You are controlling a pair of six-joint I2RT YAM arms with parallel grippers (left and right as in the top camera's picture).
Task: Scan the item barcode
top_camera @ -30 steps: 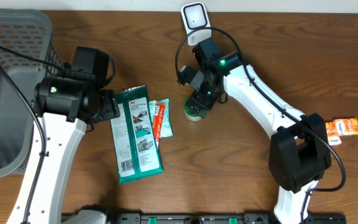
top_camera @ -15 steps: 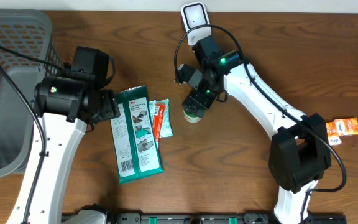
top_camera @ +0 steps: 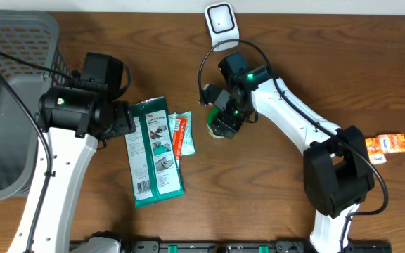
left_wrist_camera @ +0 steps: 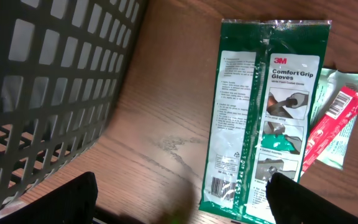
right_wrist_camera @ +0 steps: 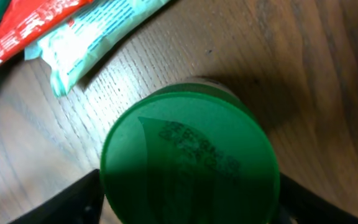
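Note:
A small jar with a round green lid (right_wrist_camera: pixel 188 158) stands upright on the wooden table; in the overhead view the jar (top_camera: pixel 216 132) is mostly covered by my right gripper (top_camera: pixel 223 124). That gripper (right_wrist_camera: pixel 189 196) comes down from above, its two fingers pressed against opposite sides of the lid. A white scanner (top_camera: pixel 221 20) stands at the table's back edge, behind the jar. My left gripper (left_wrist_camera: pixel 179 208) hangs open over bare wood, with one finger above the lower corner of a green glove package (left_wrist_camera: pixel 267 118). No barcode shows on the jar.
A red packet (top_camera: pixel 180 133) on a pale teal packet (top_camera: pixel 187 144) lies between the glove package (top_camera: pixel 155 151) and the jar. A grey mesh basket (top_camera: pixel 13 91) fills the left side. An orange box (top_camera: pixel 387 143) lies at the right edge.
My right gripper has dropped lower over the jar and its fingers have drawn in against the green lid. The left arm has not moved.

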